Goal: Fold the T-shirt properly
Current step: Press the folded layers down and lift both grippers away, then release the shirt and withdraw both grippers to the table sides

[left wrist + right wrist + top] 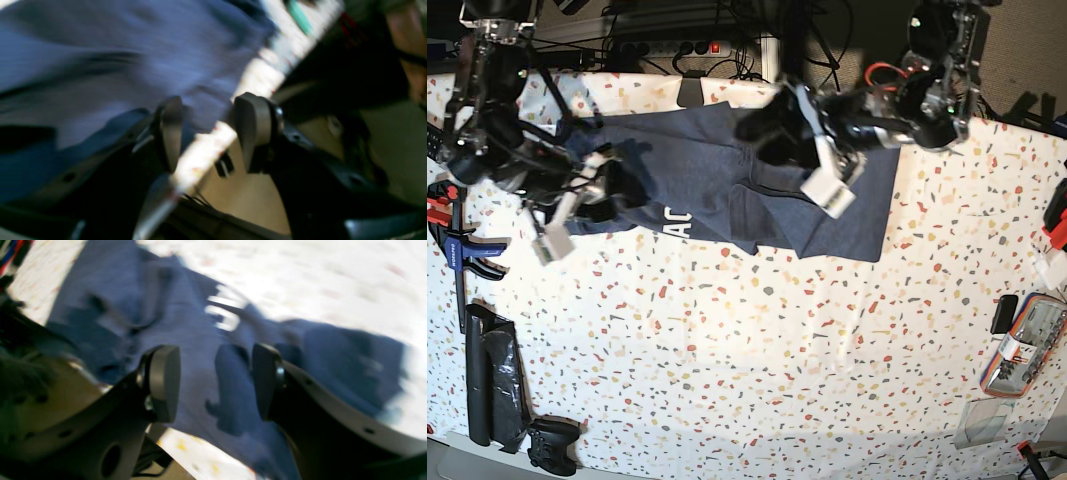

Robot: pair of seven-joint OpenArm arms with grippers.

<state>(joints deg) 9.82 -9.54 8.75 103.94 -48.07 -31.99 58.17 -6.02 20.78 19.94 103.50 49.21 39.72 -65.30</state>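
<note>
Base view, rumpled heathered navy T-shirt (757, 205), speckled terrazzo-patterned table (777, 360)

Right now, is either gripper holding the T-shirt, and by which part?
Nothing is held. The left gripper and right gripper are both open above the T-shirt, with no fabric between their pads.

My base camera hangs overhead, looking straight down on the whole speckled table (777, 350), far enough to take in both my arms. My left wrist camera sits right behind my left gripper (208, 133), close in, facing past the T-shirt (116, 66) and over the table's edge to the floor; blurred. My right wrist camera rides behind my right gripper (217, 383), low and near, aimed across the shirt. All three views share that shirt.
</note>
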